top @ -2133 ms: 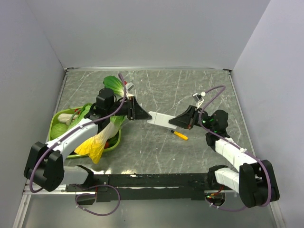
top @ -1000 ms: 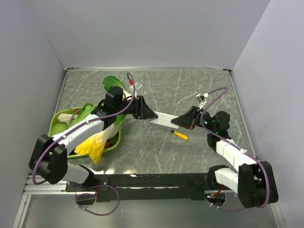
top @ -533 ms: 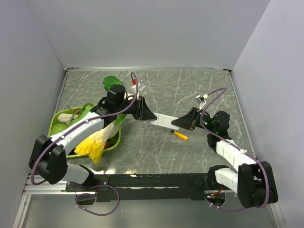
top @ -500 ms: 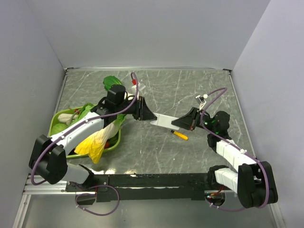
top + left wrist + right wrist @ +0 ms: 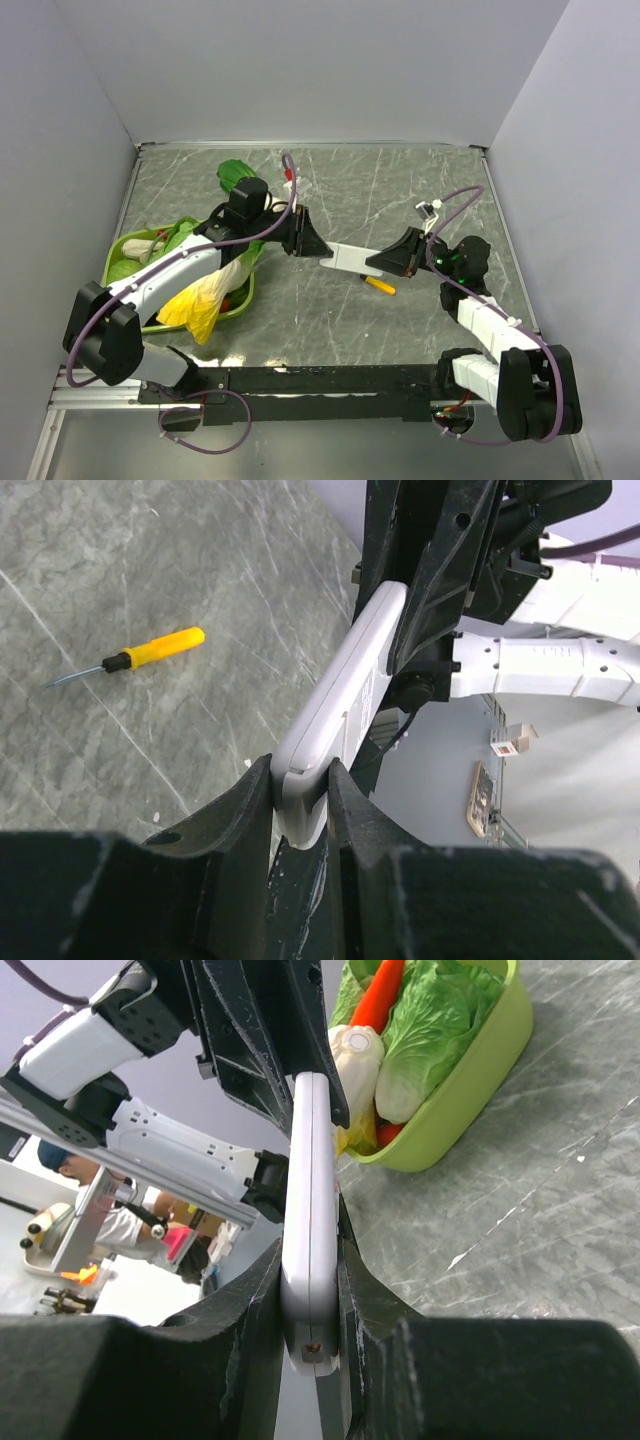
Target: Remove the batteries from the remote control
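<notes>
The slim white remote control (image 5: pixel 348 258) hangs above the table's middle, held at both ends. My left gripper (image 5: pixel 313 247) is shut on its left end; in the left wrist view the remote (image 5: pixel 345 685) runs away from the fingers (image 5: pixel 245 800) toward the other gripper. My right gripper (image 5: pixel 384 262) is shut on its right end; in the right wrist view the remote (image 5: pixel 310 1210) stands edge-on between the fingers (image 5: pixel 365 1305). No batteries show in any view.
A yellow-orange screwdriver (image 5: pixel 379 285) with a black tip lies on the table under the remote, also in the left wrist view (image 5: pixel 140 654). A green tray (image 5: pixel 118 262) of vegetables sits at the left, seen too in the right wrist view (image 5: pixel 470 1070).
My left gripper moved right from the tray side and closed on the remote's left end. The right gripper shifted the remote slightly rightward and kept its hold.
</notes>
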